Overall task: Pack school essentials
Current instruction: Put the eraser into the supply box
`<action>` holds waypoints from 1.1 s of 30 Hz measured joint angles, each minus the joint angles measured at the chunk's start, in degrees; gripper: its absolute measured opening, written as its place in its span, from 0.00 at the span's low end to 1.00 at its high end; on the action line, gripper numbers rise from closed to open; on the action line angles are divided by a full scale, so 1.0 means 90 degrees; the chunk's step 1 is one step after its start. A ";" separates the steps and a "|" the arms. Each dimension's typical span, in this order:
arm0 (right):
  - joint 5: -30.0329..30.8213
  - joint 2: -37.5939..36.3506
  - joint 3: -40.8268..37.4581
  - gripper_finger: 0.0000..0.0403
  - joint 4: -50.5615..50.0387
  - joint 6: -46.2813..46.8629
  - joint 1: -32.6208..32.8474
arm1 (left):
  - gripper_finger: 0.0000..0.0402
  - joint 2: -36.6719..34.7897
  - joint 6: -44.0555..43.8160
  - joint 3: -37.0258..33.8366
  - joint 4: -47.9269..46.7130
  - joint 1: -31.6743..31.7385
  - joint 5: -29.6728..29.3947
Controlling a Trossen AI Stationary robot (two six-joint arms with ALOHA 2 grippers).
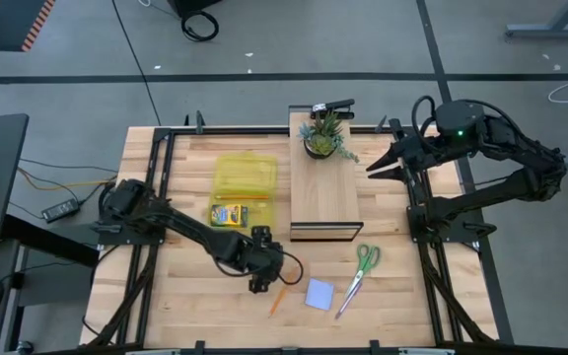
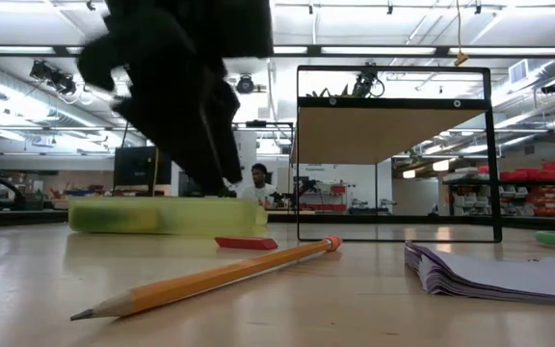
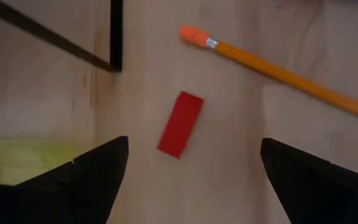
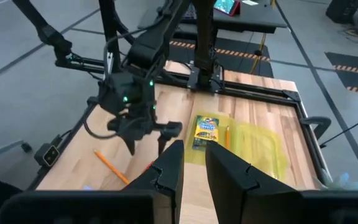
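The left gripper (image 3: 191,168) hangs low over the table, fingers spread wide, holding nothing. A small red eraser (image 3: 180,124) lies flat just ahead between them. An orange pencil (image 3: 278,71) rests beside it, near the yellow case (image 1: 244,177).

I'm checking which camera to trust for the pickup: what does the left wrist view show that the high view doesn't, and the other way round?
Only the left wrist view shows the small red eraser clearly, lying flat between the open left gripper's fingers, apart from the pencil. Only the high view shows the scissors, the blue sticky-note pad, the crayon box, the plant and the right gripper waiting near the table's far edge. Both show the orange pencil, the yellow case and the wooden stand's black frame.
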 joint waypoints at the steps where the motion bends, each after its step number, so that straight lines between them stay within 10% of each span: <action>1: 0.0000 0.0000 0.0000 0.18 -0.0008 0.0031 0.0000 | 0.91 0.0061 0.0131 0.0000 0.0054 0.0027 -0.0004; 33: 0.0000 0.0002 0.0000 0.18 -0.0021 0.0236 0.0000 | 0.45 0.0326 0.1952 -0.0758 0.1388 0.0950 0.1815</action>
